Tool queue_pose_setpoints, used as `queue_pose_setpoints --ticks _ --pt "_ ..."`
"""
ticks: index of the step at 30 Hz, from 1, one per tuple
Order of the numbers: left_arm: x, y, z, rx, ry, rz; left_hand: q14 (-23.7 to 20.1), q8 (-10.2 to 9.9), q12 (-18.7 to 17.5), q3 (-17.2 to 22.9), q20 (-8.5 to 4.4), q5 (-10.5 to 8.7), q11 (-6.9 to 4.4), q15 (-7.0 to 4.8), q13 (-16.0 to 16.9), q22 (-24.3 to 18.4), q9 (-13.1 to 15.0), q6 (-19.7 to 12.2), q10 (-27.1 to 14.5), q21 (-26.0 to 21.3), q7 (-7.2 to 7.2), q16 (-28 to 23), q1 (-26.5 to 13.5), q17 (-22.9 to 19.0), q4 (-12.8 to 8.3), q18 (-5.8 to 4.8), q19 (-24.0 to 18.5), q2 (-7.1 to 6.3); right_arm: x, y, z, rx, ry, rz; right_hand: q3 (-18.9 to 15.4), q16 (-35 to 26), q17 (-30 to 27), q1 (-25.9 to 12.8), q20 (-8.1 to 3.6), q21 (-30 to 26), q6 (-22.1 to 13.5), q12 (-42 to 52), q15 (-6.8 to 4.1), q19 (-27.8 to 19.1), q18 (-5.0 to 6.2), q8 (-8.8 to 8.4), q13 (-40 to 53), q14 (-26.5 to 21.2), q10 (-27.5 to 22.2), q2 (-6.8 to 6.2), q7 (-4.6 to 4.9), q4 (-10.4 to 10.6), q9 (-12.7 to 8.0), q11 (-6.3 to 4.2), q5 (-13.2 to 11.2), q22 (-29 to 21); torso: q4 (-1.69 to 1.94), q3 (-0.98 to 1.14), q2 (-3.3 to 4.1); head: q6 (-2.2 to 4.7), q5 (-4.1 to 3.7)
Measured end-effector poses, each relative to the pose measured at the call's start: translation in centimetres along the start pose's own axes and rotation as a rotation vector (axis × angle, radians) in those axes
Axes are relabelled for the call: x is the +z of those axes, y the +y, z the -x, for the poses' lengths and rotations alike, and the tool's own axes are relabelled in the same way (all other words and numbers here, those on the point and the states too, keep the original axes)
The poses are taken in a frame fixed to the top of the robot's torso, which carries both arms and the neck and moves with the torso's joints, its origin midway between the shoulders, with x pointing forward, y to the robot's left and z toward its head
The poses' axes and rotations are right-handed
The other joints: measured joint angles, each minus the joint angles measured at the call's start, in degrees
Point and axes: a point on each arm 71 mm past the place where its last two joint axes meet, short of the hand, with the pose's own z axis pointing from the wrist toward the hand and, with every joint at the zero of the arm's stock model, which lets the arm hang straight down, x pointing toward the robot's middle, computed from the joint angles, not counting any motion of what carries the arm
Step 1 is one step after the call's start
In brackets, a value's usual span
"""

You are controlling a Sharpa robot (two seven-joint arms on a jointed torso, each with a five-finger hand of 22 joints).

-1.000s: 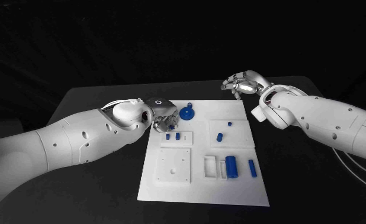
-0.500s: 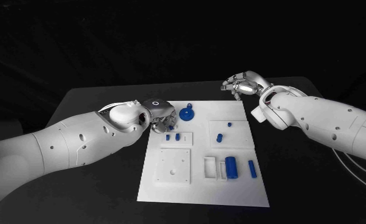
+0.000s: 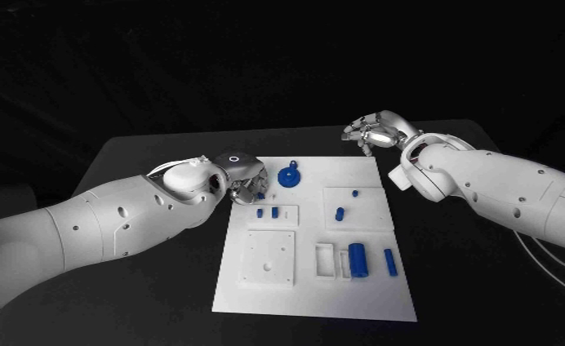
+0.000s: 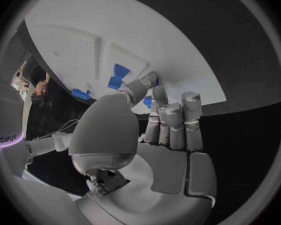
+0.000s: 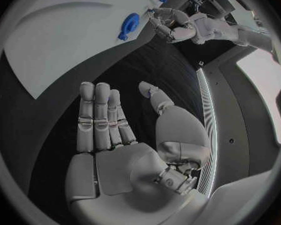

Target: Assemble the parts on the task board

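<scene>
Head view: left robot hand point(image 3: 245, 186) is over the task board point(image 3: 316, 281)'s far left corner, fingers curled in, a small blue part at the fingertips; right robot hand point(image 3: 375, 131) hovers spread beyond its far corner. Parts point(image 3: 356, 258) lie unassembled on it.

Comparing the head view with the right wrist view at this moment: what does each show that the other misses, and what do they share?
Head view alone: the large blue cylinder and the thin blue peg at the near end of the task board, plus two small blue parts in a raised tray. Right wrist view alone: the palm side of the right hand, fingers apart, holding nothing, over black table. Both: the round blue part on the board, and the left hand beside it at the board's edge.
</scene>
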Motion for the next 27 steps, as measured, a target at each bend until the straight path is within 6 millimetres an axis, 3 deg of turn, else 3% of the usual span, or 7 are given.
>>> queue_pose_setpoints --ticks 15,27 --pt "-1.0 2.4 0.1 -0.364 -0.056 0.109 0.41 -0.04 0.21 -0.22 -0.28 0.00 0.01 -0.01 -0.34 0.04 -0.36 0.05 0.40 0.26 0.07 0.00 -0.89 0.25 0.22 0.66 0.31 -0.09 0.0 -0.1 0.1 -0.001 -0.002 -0.001 0.00 0.00 0.00 0.00 0.09 0.00 0.01 0.07 0.00 0.09 0.00 0.00 -0.06 0.00 0.00 0.00 -0.01 0.00 0.00 0.00 0.00 0.01 0.00 0.01 -0.02 0.27 0.06" --pt "-1.0 2.5 0.1 -0.641 -0.077 0.123 0.61 -0.05 0.78 -1.11 -0.28 0.00 0.05 0.20 -0.33 0.03 -0.55 -0.34 0.58 0.93 0.07 0.27 -1.73 0.88 0.00 0.51 0.31 0.62 0.0 -0.1 0.1 -0.001 -0.002 0.000 0.00 0.00 0.00 0.00 0.09 0.00 0.02 0.06 0.00 0.09 0.00 0.00 -0.07 0.00 -0.12 0.00 -0.01 0.00 0.00 -0.12 0.00 0.07 -0.01 0.02 -0.03 0.26 0.08"
